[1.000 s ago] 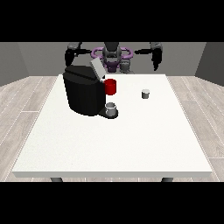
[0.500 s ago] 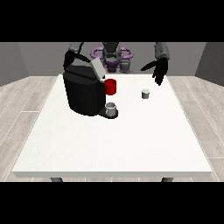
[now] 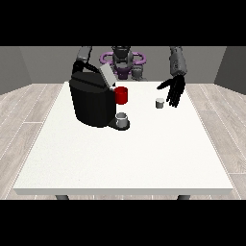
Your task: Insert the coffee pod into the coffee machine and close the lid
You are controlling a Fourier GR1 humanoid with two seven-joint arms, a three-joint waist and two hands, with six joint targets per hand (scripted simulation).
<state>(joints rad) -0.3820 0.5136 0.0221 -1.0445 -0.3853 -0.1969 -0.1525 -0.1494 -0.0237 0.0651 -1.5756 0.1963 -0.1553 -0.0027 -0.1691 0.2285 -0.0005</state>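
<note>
White counter (image 3: 120, 158) nearest. Then grey cup (image 3: 122, 118) on black coffee machine (image 3: 91, 101), lid (image 3: 107, 76) raised, no readable label. Farther right, small coffee pod (image 3: 160, 103) on counter, just beside robot hand (image 3: 174, 90) at view's right, fingers spread, empty.

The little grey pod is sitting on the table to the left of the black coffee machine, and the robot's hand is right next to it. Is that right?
Not quite. The front view shows the pod on the table to the right of the coffee machine, not the left. The rest holds: the hand at the view's right is right beside it, fingers straight and pointing down.
</note>
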